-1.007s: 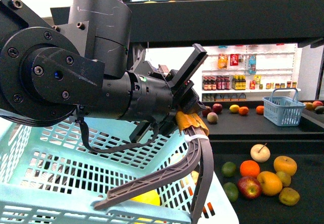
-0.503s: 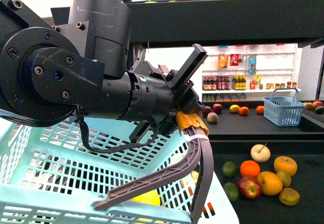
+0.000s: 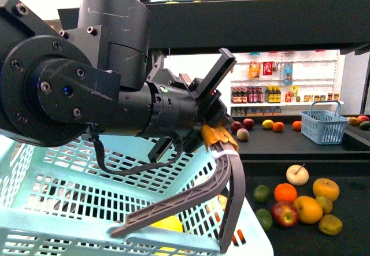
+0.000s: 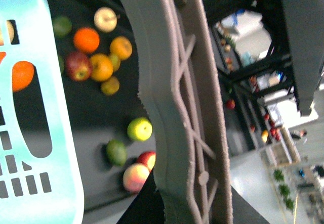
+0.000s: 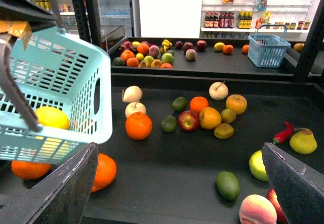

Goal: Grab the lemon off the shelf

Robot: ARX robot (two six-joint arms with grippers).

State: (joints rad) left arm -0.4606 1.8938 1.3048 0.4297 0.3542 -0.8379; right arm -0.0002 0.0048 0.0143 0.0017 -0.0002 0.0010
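Observation:
The lemon [image 5: 50, 118], bright yellow and oval, lies inside a light-blue basket [image 5: 66, 77] and shows through the mesh in the front view as well [image 3: 166, 224]. My left gripper [image 3: 217, 136] is shut on the basket's grey handle [image 3: 199, 193], which fills the left wrist view [image 4: 177, 97]. The basket [image 3: 63, 210] hangs tilted over the left end of the black shelf tray [image 5: 167, 183]. My right gripper [image 5: 179, 183] is open above the tray with nothing between its fingers [image 5: 66, 183].
Loose fruit lies on the tray: oranges [image 5: 138, 125], a red apple [image 5: 188, 120], an avocado [image 5: 228, 184], a yellow-green fruit [image 5: 258, 164], a peach [image 5: 258, 210] and a red chilli [image 5: 283, 133]. A small blue basket [image 5: 268, 49] stands on the tray behind. A shelf tier [image 3: 260, 22] runs overhead.
The left arm has shifted slightly, carrying the handle and basket a little with it. The right gripper's earlier state is not shown.

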